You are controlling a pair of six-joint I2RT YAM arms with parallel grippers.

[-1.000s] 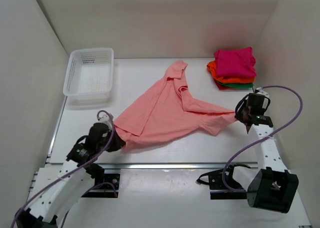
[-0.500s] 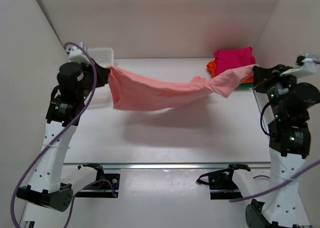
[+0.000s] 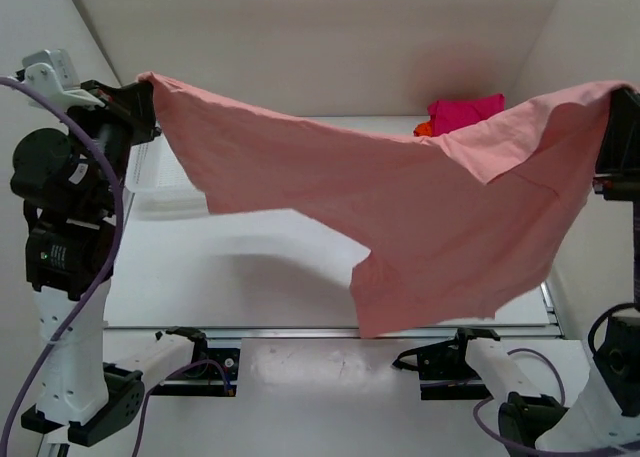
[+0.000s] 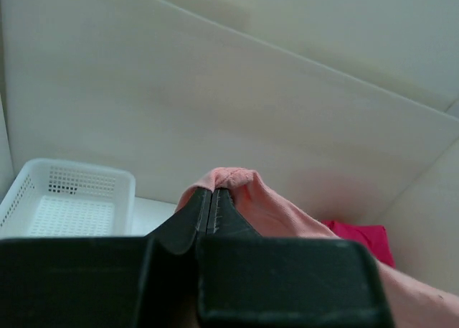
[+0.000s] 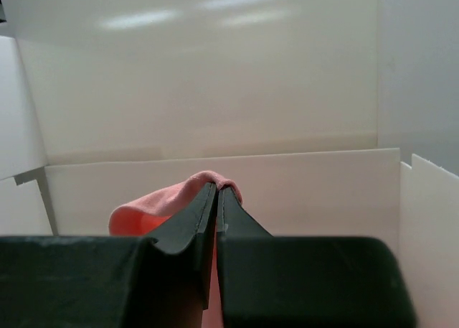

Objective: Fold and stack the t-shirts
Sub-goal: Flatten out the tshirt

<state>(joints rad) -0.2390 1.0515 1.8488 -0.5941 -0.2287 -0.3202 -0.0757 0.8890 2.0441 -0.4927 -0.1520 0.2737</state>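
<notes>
Two arms stand tall, one at each side of the table point(image 3: 250, 267), wrists high and reaching inward. The salmon-pink t-shirt point(image 3: 400, 197) is stretched in the air between them as a wide sheet. Its lowest edge droops on the near right, over the table's front rail.

The left gripper point(image 4: 213, 199) has its fingers clamped on the shirt's left corner, and the wrist view shows cloth pinched in the closed jaws. The right gripper point(image 5: 217, 195) sits at the right edge of the top view, also pinched tight on the opposite corner, with fabric bunched at the tips.

The white mesh basket point(image 3: 150, 177) is on the far left of the table, behind the shirt's left end and partly hidden by the cloth.

The folded stack is at the far right. A magenta shirt point(image 3: 465, 112) lies on top with a sliver of an orange shirt point(image 3: 424, 129) under it. The rest is hidden behind the held shirt.
</notes>
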